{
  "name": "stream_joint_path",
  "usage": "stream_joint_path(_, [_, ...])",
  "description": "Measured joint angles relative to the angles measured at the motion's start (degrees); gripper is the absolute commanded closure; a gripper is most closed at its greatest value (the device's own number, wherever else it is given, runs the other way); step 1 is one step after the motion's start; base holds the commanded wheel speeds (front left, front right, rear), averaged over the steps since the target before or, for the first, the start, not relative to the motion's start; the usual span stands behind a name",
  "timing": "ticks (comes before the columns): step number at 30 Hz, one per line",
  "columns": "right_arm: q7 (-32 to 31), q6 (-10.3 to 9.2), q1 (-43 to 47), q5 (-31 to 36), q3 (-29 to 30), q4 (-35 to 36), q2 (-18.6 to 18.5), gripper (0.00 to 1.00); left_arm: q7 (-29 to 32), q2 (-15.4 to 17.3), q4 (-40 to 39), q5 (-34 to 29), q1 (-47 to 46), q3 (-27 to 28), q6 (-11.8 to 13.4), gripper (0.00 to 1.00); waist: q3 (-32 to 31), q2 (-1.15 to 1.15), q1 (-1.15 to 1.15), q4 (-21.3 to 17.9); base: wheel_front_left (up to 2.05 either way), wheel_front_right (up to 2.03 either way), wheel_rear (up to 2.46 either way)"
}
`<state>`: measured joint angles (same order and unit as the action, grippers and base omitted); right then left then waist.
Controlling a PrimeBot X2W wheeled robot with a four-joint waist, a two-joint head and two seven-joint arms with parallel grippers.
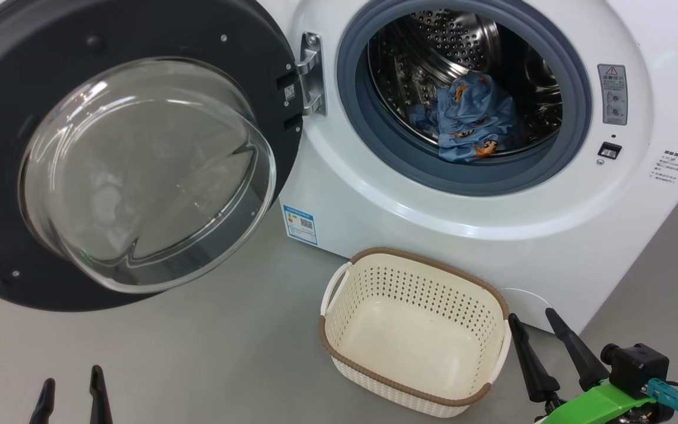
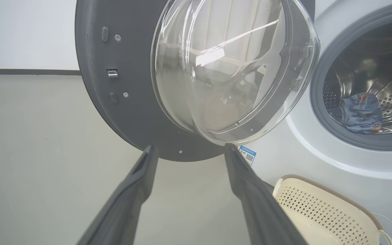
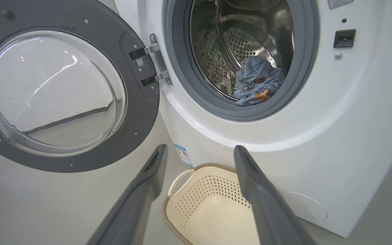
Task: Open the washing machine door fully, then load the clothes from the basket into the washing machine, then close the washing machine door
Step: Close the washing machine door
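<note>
The washing machine [image 1: 492, 224] stands with its door [image 1: 109, 147] swung wide open to the left, glass bowl facing me. Light blue printed clothes [image 1: 471, 121] lie inside the steel drum, also seen as clothes [image 3: 257, 81] and clothes [image 2: 359, 114]. The cream basket [image 1: 412, 330] sits on the floor before the machine with nothing in it. My left gripper [image 1: 71, 383] is open at the lower left, below the door, holding nothing. My right gripper [image 1: 530, 321] is open at the basket's right rim, fingers empty.
Grey floor [image 1: 198, 353] spreads left of the basket under the open door. A blue label sticker [image 1: 299, 224] sits on the machine's lower left front. The door hinge [image 1: 312, 73] and latch socket [image 1: 610, 151] flank the opening.
</note>
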<state>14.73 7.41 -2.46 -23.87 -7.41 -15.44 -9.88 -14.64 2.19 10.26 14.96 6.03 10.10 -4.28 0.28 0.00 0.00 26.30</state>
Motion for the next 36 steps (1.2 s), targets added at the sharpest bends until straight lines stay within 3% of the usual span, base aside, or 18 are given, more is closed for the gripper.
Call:
stream_joint_path(8, [0.0, 0.0, 0.01, -0.01, -0.1, 0.02, 0.08, 0.0, 0.0, 0.0, -0.74, 1.7, -0.07, 0.19, -0.02, 0.0, 0.25, 0.0, 0.0, 0.11, 0.0, 0.0, 0.0])
stream_joint_path(9, [0.0, -0.01, 0.01, -0.01, 0.03, 0.04, 0.12, 0.0, 0.0, -0.01, -0.91, 2.15, -0.11, 0.31, -0.07, 0.19, 0.31, 0.0, 0.0, 0.21, 0.0, 0.0, 0.0])
stream_joint_path(10, [0.0, 0.0, 0.02, -0.01, 0.15, 0.07, 0.19, 0.0, 0.0, -0.02, -1.15, 2.56, -0.14, 0.58, -0.18, 0.56, 0.4, 0.0, 0.0, 0.31, 0.0, 0.0, 0.0])
stream_joint_path(14, [0.0, -0.01, 0.05, -0.01, 0.59, 0.23, 0.26, 0.0, 0.0, -0.04, -3.27, 3.42, -1.39, 2.38, -1.13, 1.0, 0.86, 0.0, 0.0, 0.67, 0.0, 0.0, 0.0])
stream_joint_path(19, [0.0, 0.0, 0.07, -0.01, 0.7, 0.4, 0.24, 0.0, -0.01, 0.41, -6.99, 3.45, -6.03, 5.94, -2.61, 1.0, 1.6, 0.0, 0.0, 0.86, 0.0, 0.0, 0.0])
stream_joint_path(23, [0.0, -0.01, 0.03, -0.01, 0.48, 0.52, 0.19, 0.0, -0.01, 4.48, -8.01, 6.14, -11.26, 8.73, -2.85, 1.0, 2.28, 0.0, 0.0, 0.58, 0.0, 0.0, 0.0])
stream_joint_path(29, [0.0, 0.0, -1.15, 0.0, -0.56, 0.52, -0.43, 0.0, -0.07, 14.33, -4.63, 26.08, -22.26, 9.84, -3.05, 1.0, 4.05, 0.0, 0.0, -0.38, 0.0, 0.0, 0.0])
stream_joint_path(36, [0.0, 0.0, -3.09, 0.08, -1.67, 0.47, -0.75, 0.0, 0.82, 26.98, 8.34, 45.46, -31.38, 8.64, -3.04, 1.0, 6.39, 0.0, 0.0, -2.04, 0.0, 0.0, 0.0])
